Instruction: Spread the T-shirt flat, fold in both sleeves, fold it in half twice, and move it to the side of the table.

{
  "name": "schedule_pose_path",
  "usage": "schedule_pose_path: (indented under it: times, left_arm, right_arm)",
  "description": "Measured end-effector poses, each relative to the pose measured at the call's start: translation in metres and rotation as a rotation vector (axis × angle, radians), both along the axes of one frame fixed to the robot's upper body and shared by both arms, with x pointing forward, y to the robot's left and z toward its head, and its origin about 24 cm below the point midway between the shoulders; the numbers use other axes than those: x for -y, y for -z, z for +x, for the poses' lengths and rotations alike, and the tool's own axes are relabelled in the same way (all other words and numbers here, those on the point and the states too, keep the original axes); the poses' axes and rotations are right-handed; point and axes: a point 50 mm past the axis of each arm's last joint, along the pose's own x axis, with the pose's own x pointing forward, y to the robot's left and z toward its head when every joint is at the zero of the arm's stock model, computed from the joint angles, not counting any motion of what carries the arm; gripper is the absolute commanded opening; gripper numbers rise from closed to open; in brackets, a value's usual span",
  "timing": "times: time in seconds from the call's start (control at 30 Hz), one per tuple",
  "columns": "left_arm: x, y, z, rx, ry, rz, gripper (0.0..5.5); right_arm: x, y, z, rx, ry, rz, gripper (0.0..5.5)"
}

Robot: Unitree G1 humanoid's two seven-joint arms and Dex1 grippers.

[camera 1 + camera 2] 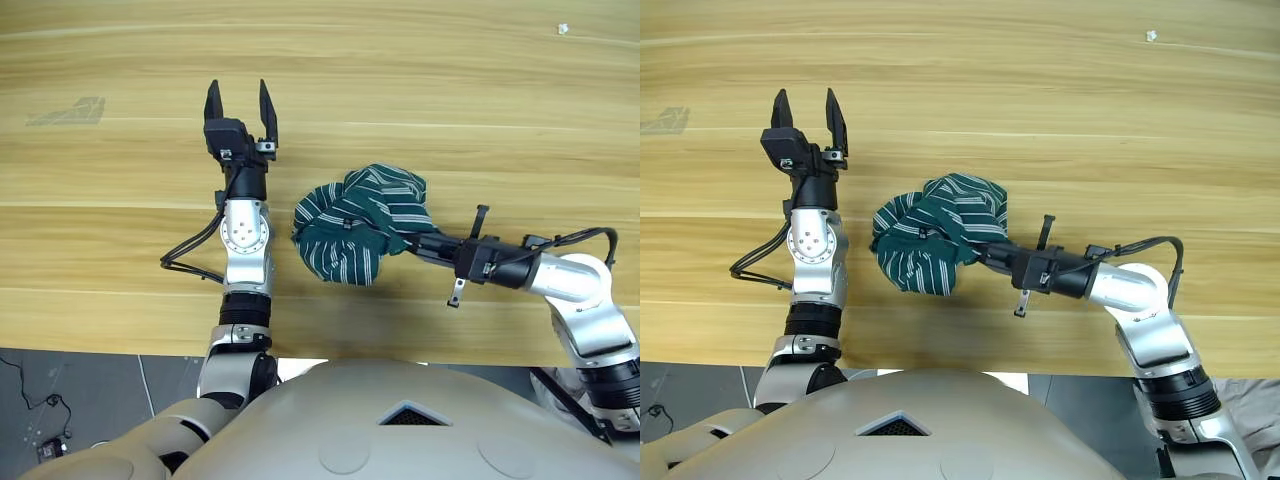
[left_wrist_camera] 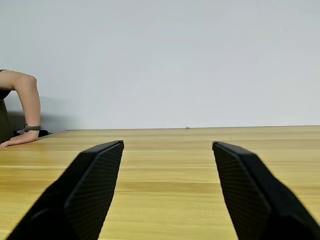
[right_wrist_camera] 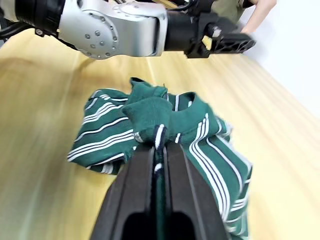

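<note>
The T-shirt (image 1: 362, 222) lies bunched in a heap. Its sleeves, hem and lower layers are tucked under and cannot be told apart. In the head views the tips of the right gripper (image 3: 159, 141) are buried in the cloth. The right wrist view shows them pressed together on a fold, with the finger bases cut off by the picture's edge. The table (image 3: 30, 165) surface beside them is blurred. The left gripper (image 1: 241, 100) has the bases of its fingers (image 2: 95, 195) cut off in the left wrist view. A white speck (image 1: 563, 29) on the far table is too small to identify.
</note>
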Motion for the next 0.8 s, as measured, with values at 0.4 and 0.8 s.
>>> schedule_pose_path:
  times: [0.4, 0.8]
  left_arm:
    - [-0.001, -0.013, -0.029, -0.012, 0.292, 0.106, 3.33]
    - [-0.043, -0.005, -0.103, -0.230, 0.693, 0.125, 3.33]
  right_arm:
    - [-0.005, -0.016, 0.027, 0.154, 0.058, 0.017, 0.04]
    - [-0.007, -0.031, 0.047, 0.260, 0.147, 0.076, 0.04]
